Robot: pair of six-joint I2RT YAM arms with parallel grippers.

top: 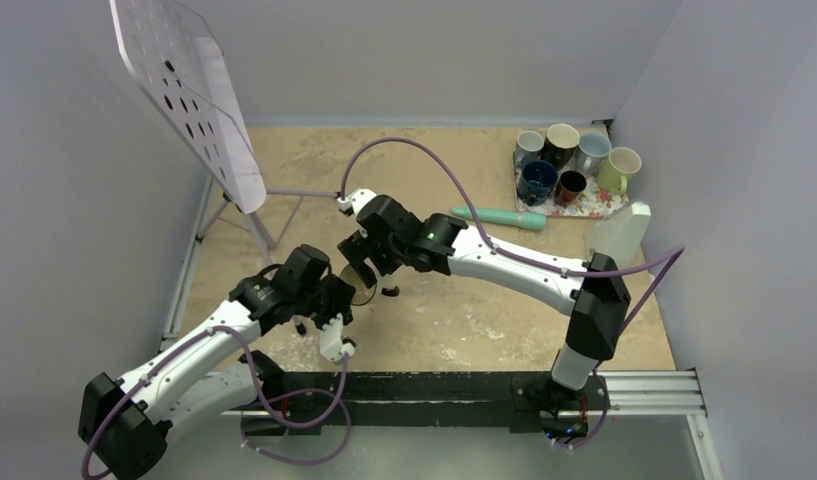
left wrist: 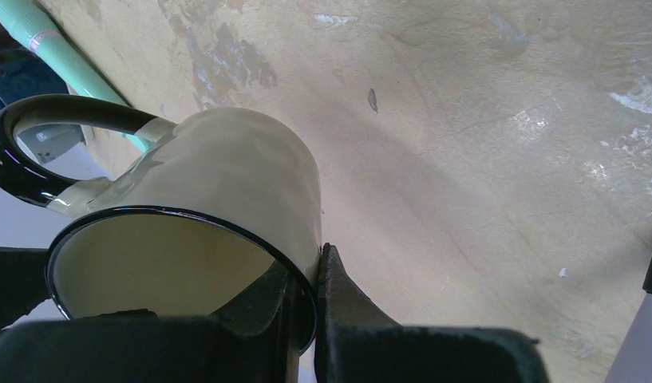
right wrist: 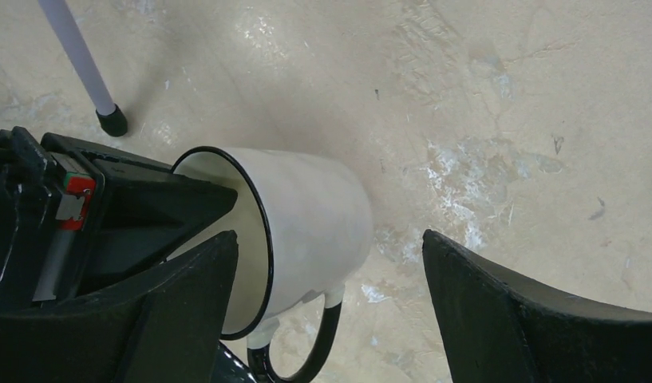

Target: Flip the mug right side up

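The mug is cream with a black rim and a black handle. It lies on its side over the sandy table, its mouth facing my left gripper. My left gripper is shut on the rim, one finger inside the mug and one outside. In the right wrist view the mug sits below and between my right gripper's fingers, handle toward the camera. My right gripper is open and touches nothing. In the top view both grippers meet at the table's middle, left gripper and right gripper, with the mug mostly hidden between them.
Several mugs stand on a floral tray at the back right. A teal cylinder lies in front of it. A perforated board on a tripod stand rises at the back left; one foot stands near the mug.
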